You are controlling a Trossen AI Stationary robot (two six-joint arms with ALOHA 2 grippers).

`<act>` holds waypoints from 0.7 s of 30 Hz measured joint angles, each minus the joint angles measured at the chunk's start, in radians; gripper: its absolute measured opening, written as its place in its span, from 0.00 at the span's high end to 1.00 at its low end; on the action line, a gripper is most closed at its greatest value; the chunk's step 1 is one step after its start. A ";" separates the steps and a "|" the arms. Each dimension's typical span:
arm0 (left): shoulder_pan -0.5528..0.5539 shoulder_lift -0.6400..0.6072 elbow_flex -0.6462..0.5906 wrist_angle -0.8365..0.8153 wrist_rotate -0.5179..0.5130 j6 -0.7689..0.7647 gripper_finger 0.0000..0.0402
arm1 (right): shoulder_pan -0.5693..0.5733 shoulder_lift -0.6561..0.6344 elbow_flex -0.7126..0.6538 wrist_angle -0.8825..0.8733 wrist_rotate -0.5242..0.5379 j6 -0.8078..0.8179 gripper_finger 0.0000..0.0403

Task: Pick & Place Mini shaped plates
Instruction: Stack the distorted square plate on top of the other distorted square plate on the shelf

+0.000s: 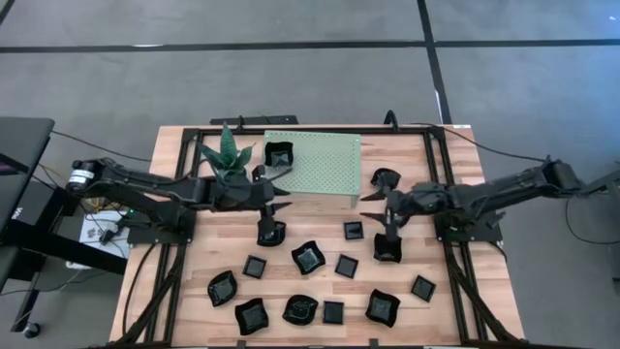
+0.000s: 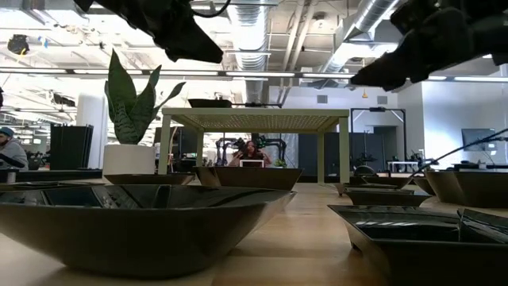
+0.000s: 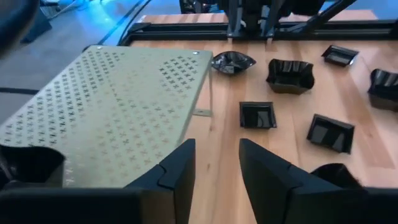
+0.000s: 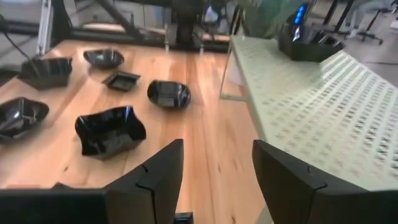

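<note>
one plate (image 1: 279, 153) on stand (image 1: 325, 167) — plant (image 1: 226, 155) left | others in front

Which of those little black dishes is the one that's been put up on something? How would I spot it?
Find the pale green perforated stand at the back of the wooden table, beside the potted plant. On its top, at the corner nearest the plant, sits one black dish with a wavy rim. It is the only dish raised on the stand; all the others lie on the bare wood.

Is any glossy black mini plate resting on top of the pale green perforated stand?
Yes, one black plate sits on the stand, near its corner by the plant.
</note>
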 joint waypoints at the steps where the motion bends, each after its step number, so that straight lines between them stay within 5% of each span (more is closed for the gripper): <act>1: -0.005 0.001 0.000 0.001 0.000 -0.002 0.67 | 0.008 0.019 0.018 0.000 -0.001 -0.002 0.53; 8: -0.028 0.001 0.000 0.040 0.000 -0.032 0.66 | 0.146 0.137 0.187 -0.204 -0.002 0.140 0.54; 21: -0.039 0.001 0.000 0.039 0.000 -0.075 0.70 | 0.453 0.347 0.342 -0.742 -0.002 0.758 0.59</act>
